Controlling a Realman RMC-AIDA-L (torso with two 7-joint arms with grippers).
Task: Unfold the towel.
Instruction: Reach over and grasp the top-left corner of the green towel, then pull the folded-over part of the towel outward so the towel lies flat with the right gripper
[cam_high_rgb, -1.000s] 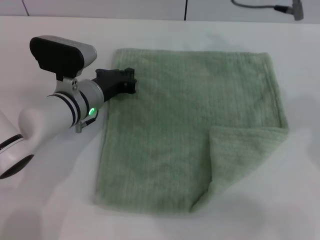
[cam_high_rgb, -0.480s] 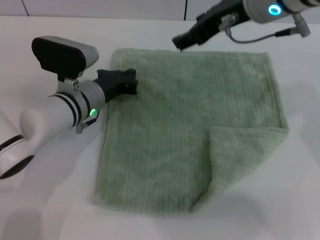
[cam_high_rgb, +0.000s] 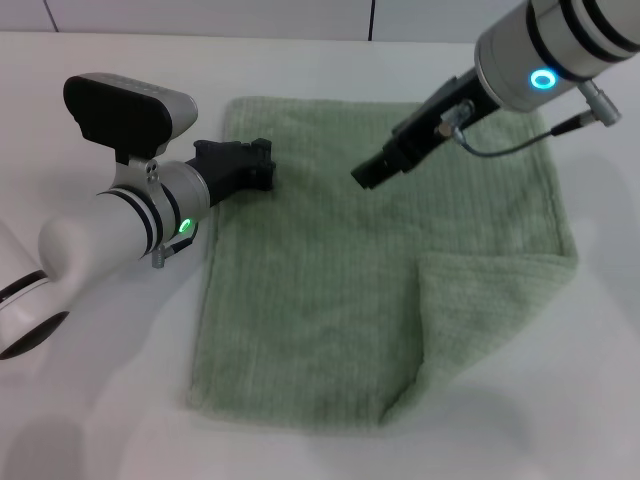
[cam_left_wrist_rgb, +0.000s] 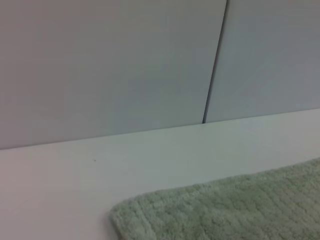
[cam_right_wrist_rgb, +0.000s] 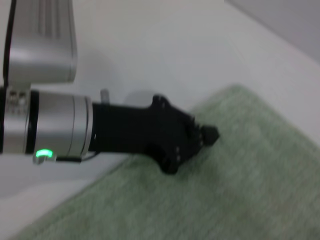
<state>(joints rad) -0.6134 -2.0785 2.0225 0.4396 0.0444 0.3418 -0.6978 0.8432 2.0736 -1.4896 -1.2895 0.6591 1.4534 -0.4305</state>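
While the towel (cam_high_rgb: 380, 260) lies flat, only the right claw hovers above it.

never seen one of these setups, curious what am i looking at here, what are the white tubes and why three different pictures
The white tubes are a robot's two arms, each ending in a black end effector. The wide picture comes from a camera on the robot's head, looking down at a white table. The other two come from cameras on the wrists.

On the table lies a pale green towel, mostly flat, with its near right corner folded over onto itself. The job is to unfold it.

The left end effector sits at the towel's far left edge; the right wrist camera shows it from across the cloth. The right end effector hangs over the towel's far middle. Nothing is visibly lifted. The left wrist picture shows only a towel corner and the wall behind.
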